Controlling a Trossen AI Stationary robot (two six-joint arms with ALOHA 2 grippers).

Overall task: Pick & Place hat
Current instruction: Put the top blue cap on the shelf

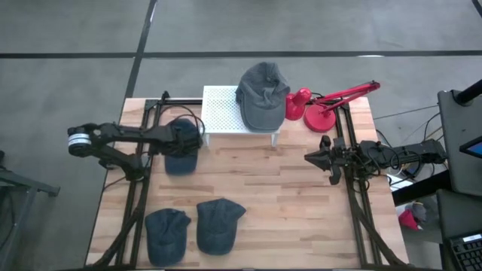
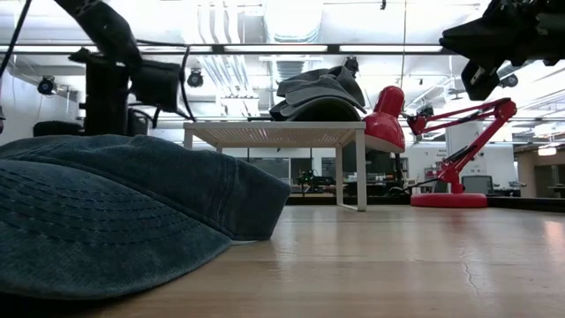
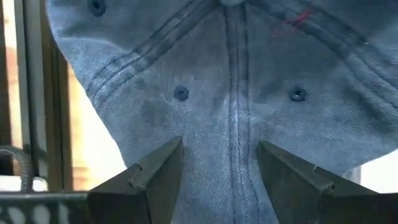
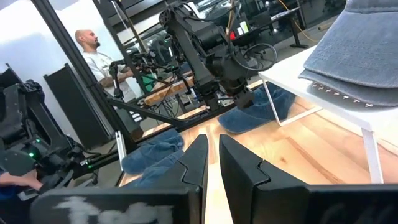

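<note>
A blue denim cap (image 1: 181, 162) lies on the wooden table by the left end of the white stand (image 1: 226, 113). My left gripper (image 1: 188, 142) is over its crown, open, one finger on each side of the crown's middle seam (image 3: 236, 118). A stack of grey caps (image 1: 263, 94) rests on the stand's right end. Two more blue caps (image 1: 166, 233) (image 1: 219, 224) lie crown up near the table's near edge. My right gripper (image 1: 316, 158) hangs shut and empty above the table's right side. My left gripper comes at the blue cap's crown (image 3: 205, 93) from above, its open fingers (image 3: 155, 174) on either side of the middle seam. I cannot tell whether the fingertips touch the cloth. The cap lies on the table.
A red desk lamp (image 1: 324, 109) stands at the far right beside the stand, its head close to the grey caps. Black frame rails (image 1: 143, 181) run along the table's left and right sides. Bare wood (image 1: 279, 188) lies in the middle. A person (image 4: 99, 59) stands beyond the table.
</note>
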